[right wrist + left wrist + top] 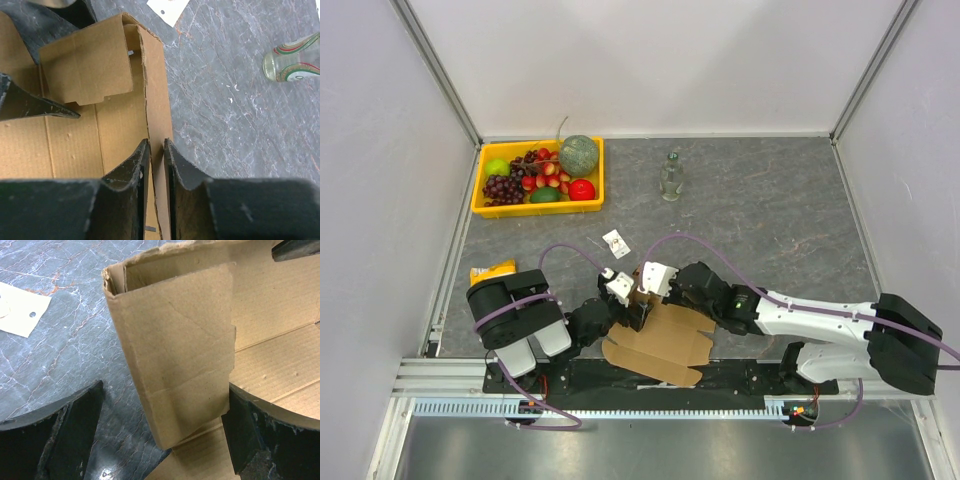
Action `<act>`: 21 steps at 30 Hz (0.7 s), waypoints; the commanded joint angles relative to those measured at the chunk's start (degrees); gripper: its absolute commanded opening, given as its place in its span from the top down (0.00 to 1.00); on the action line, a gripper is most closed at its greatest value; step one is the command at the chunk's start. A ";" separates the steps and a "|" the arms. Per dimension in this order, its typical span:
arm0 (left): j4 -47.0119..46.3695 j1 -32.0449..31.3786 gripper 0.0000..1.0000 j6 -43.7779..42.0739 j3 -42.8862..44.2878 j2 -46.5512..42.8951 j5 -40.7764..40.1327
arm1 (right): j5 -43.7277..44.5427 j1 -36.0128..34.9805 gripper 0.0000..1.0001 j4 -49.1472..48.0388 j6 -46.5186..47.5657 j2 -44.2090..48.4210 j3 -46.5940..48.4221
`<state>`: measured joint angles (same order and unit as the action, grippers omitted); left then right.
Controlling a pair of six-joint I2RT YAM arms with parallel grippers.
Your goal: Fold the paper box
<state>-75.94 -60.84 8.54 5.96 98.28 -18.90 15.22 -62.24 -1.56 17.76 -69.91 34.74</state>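
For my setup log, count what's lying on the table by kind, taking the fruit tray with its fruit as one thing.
paper box: 1
yellow fruit tray: 1
glass bottle: 1
white card: 1
yellow packet: 1
Total: 5

Two black-and-white arms flanking the paper box [660, 345]
Left of the box, the left arm [515, 310] is black-cased with pale grey link covers under a looping purple cable [565, 245]; right of the box, the right arm [820, 320] has a white forearm, black joint housings and the same purple cable. Just above the box, the left gripper [618, 285] and right gripper [657, 278] carry white blocks; close up, their fingers [75, 435] are black with scuffed, chipped edges.
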 commanded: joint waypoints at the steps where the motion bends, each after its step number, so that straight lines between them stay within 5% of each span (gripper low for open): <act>1: -17.49 -0.07 0.01 0.78 0.55 0.60 0.26 | 3.14 -0.78 0.75 -3.27 1.66 -1.37 -0.38; 14: -17.57 -0.16 0.00 0.43 0.64 0.33 0.17 | 9.12 -1.92 0.99 -4.33 2.54 -2.43 -0.38; 21: -17.57 -0.07 0.00 0.25 0.72 -1.51 2.28 | 12.63 -2.01 1.00 -3.98 4.12 -1.37 0.24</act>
<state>-75.90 -60.84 8.54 6.04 98.30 -18.76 24.36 -63.92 -3.46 20.40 -72.23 34.15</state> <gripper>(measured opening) 0.995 0.010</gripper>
